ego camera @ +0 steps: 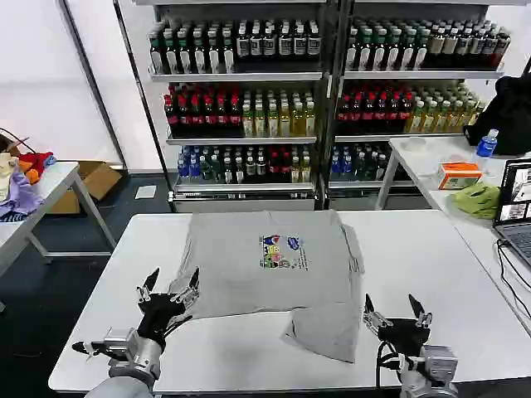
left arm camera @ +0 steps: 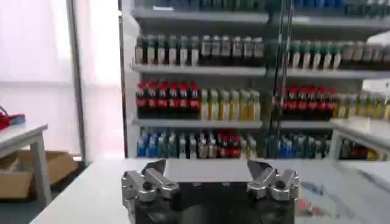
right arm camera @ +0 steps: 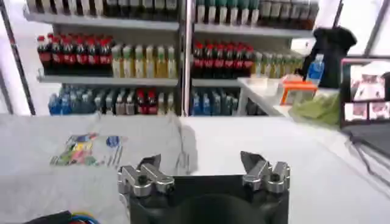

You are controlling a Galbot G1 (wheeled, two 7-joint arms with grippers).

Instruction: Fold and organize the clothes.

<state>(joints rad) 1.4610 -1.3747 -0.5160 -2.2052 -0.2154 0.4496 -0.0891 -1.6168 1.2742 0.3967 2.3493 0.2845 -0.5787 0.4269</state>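
A light grey short-sleeved shirt point(ego camera: 265, 265) with a small multicoloured chest print point(ego camera: 282, 251) lies flat on the white table point(ego camera: 431, 257), its lower right corner folded over into a flap point(ego camera: 328, 327). My left gripper point(ego camera: 172, 282) hovers open at the shirt's near left edge, nothing between its fingers. My right gripper point(ego camera: 397, 308) stands open just right of the folded flap, also holding nothing. In the right wrist view the shirt point(right arm camera: 79, 152) and its print spread beyond the open right gripper point(right arm camera: 201, 164). The left wrist view shows the open left gripper point(left arm camera: 207, 170) over the table.
Shelves of bottled drinks point(ego camera: 315, 91) stand behind the table. A side table on the right holds a laptop point(ego camera: 514, 211), a green cloth point(ego camera: 479, 199) and an orange box point(ego camera: 458, 174). A table with coloured cloths point(ego camera: 21, 178) is on the left, a cardboard box point(ego camera: 95, 178) beside it.
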